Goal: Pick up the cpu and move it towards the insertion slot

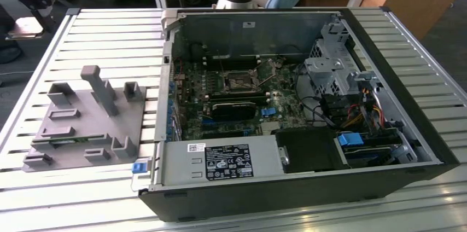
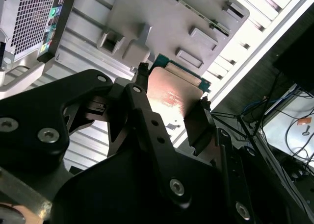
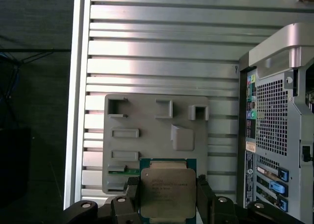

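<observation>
Contact is made: the cpu (image 3: 168, 192) sits pinched between the two fingers (image 3: 131, 197) of the gripper (image 3: 168, 190), one finger pressed on each of two opposite edges, its silver-grey metal top facing the first wrist camera. In the second wrist view the cpu (image 2: 171, 94) shows as a flat plate spanning the gap between the black fingers (image 2: 139, 94), with a thin green edge at its far side. It looks to be carried clear of any surface, though the views do not settle how high.

Directly beyond the fingers lies the grey plastic fixture (image 3: 157, 140), resting on the slatted tabletop (image 3: 162, 47); the cpu overlaps the fixture's near edge in the first wrist view. Off to one side of the fingers, past the fixture, stands the computer case (image 3: 274, 121), its perforated back panel turned toward the gripper.

The insertion slot (image 1: 239, 81) is inside that open case, a dark square socket on the motherboard. By my judgement it lies well apart from the fingers, with the fixture and the case wall between, so the travel is sideways across the tabletop and over that wall.
</observation>
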`<state>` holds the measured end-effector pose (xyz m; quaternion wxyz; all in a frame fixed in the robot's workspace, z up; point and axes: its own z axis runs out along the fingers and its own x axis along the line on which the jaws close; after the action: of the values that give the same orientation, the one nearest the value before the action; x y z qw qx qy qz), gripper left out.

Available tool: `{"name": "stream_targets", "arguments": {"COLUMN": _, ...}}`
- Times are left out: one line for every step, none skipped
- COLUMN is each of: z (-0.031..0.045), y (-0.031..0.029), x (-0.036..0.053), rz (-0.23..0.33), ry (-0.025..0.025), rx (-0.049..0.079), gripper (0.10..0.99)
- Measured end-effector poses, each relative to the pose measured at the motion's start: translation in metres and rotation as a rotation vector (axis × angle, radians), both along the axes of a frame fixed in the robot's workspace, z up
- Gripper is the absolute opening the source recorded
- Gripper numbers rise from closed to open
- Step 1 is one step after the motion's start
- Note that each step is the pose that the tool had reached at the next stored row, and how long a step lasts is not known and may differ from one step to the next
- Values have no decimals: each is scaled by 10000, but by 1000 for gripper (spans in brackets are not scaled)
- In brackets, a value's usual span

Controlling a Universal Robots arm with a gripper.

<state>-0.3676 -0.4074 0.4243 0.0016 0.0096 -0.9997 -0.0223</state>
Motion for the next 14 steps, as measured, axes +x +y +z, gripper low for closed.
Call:
{"name": "stream_targets", "arguments": {"z": 0, "y": 0, "x": 7, "rz": 0, "ry": 0, "rx": 0, "gripper": 541}}
{"name": "stream_targets", "arguments": {"z": 0, "y": 0, "x": 12, "rz": 0, "ry": 0, "rx": 0, "gripper": 541}}
{"name": "stream_targets", "arguments": {"z": 0, "y": 0, "x": 18, "rz": 0, "ry": 0, "rx": 0, "gripper": 541}}
{"name": "stream_targets", "arguments": {"z": 0, "y": 0, "x": 23, "rz": 0, "ry": 1, "rx": 0, "gripper": 541}}
{"name": "stream_targets", "arguments": {"z": 0, "y": 0, "x": 29, "rz": 0, "ry": 0, "rx": 0, "gripper": 541}}
{"name": "stream_targets", "arguments": {"z": 0, "y": 0, "x": 35, "rz": 0, "ry": 1, "rx": 0, "gripper": 541}}
{"name": "stream_targets", "arguments": {"z": 0, "y": 0, "x": 41, "rz": 0, "ry": 0, "rx": 0, "gripper": 541}}
{"name": "stream_targets", "arguments": {"z": 0, "y": 0, "x": 47, "rz": 0, "ry": 1, "rx": 0, "gripper": 541}}
{"name": "stream_targets", "arguments": {"z": 0, "y": 0, "x": 52, "rz": 1, "ry": 0, "rx": 0, "gripper": 541}}
{"name": "stream_targets", "arguments": {"z": 0, "y": 0, "x": 58, "rz": 0, "ry": 1, "rx": 0, "gripper": 541}}
{"name": "stream_targets", "arguments": {"z": 0, "y": 0, "x": 63, "rz": 1, "ry": 0, "rx": 0, "gripper": 541}}
{"name": "stream_targets", "arguments": {"z": 0, "y": 0, "x": 68, "rz": 0, "ry": 0, "rx": 0, "gripper": 541}}
{"name": "stream_targets", "arguments": {"z": 0, "y": 0, "x": 73, "rz": 0, "ry": 0, "rx": 0, "gripper": 541}}
{"name": "stream_targets", "arguments": {"z": 0, "y": 0, "x": 79, "rz": 0, "ry": 0, "rx": 1, "gripper": 541}}
